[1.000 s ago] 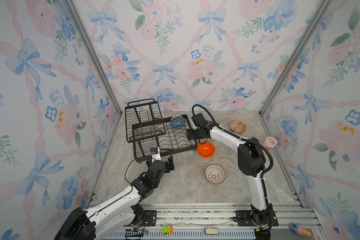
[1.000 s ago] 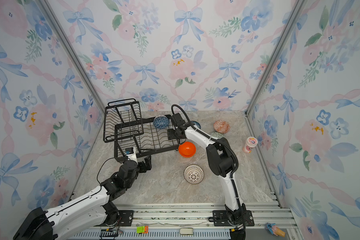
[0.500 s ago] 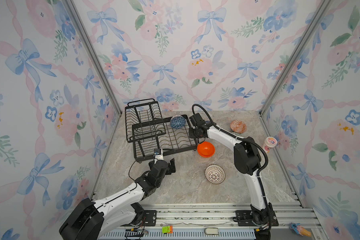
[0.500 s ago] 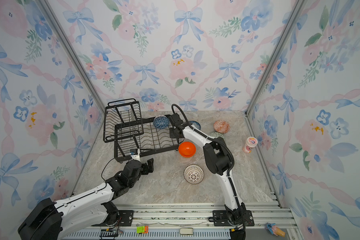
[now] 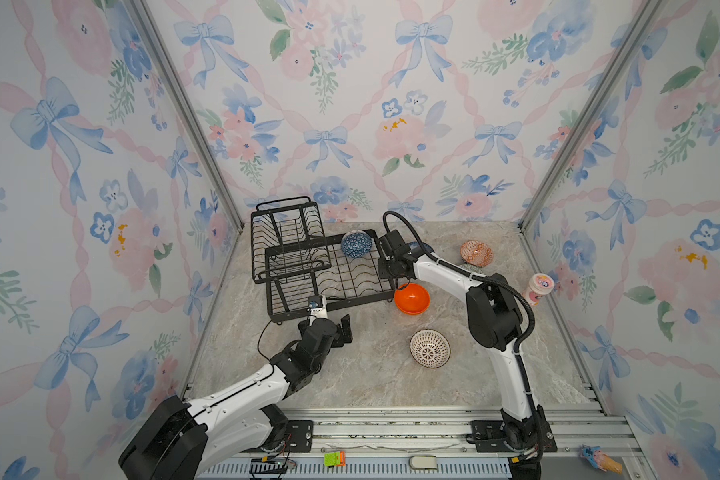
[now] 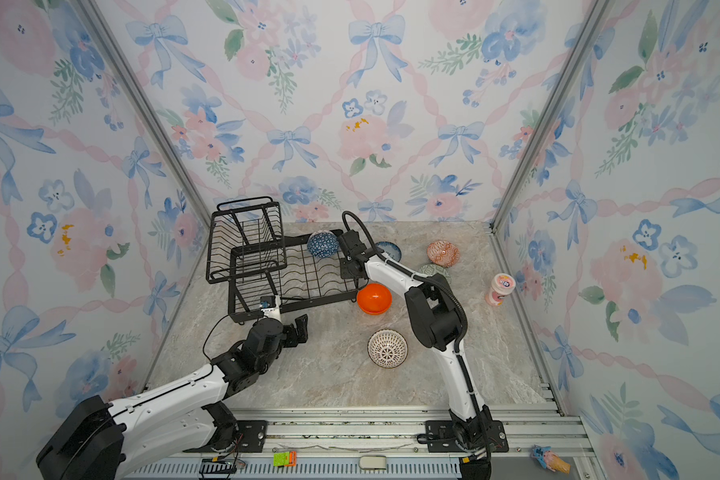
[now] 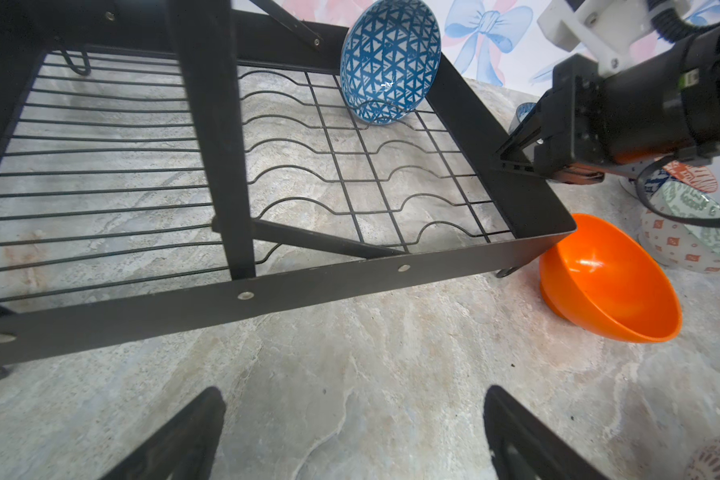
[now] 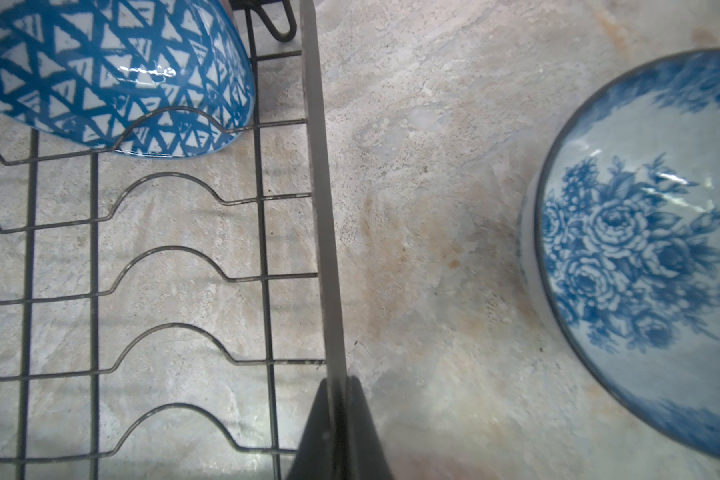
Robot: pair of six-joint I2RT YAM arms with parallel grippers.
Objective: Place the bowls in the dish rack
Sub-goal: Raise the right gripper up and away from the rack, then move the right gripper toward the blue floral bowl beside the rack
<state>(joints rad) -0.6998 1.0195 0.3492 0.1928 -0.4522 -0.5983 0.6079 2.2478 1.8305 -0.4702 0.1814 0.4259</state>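
Dish rack (image 5: 350, 302): left-centre of the table, long axis roughly 9 to 3 o'clock in both top views, with the right end swung slightly toward the far wall. Upper basket sits over the left half.

Bowls, loaded: one. The blue geometric bowl (image 5: 356, 244) stands on edge in the wire slots at the base tray's far right corner.

Bowls on the table: five.
- Orange bowl (image 5: 411, 298), at 4 o'clock off the rack, tight to its near right corner. Contact can't be told.
- White bowl with dark radial lines (image 5: 430, 348), at 5 o'clock, well apart.
- Blue-white floral bowl (image 8: 649, 257), at 3 o'clock, just beside the right rim.
- Pale green bowl (image 6: 433, 272), partly hidden by the right arm.
- Orange-white patterned bowl (image 5: 476, 253), farthest right.

Right gripper (image 8: 339, 382): jaws pinched closed on the rack's thin right-hand rim. It grips the rack, not a bowl.

Left gripper (image 7: 354, 390): jaws spread wide, empty, low over bare table just off the rack's near rail.

Judgement: the right arm looks set to shift or steady the rack. The orange bowl lies at 2 o'clock from the left gripper and 5 o'clock from the right. The right is nearer but occupied.

Writing: the pink cup (image 5: 539, 289) by the right wall has a printed lid, too small to read. No brands legible.
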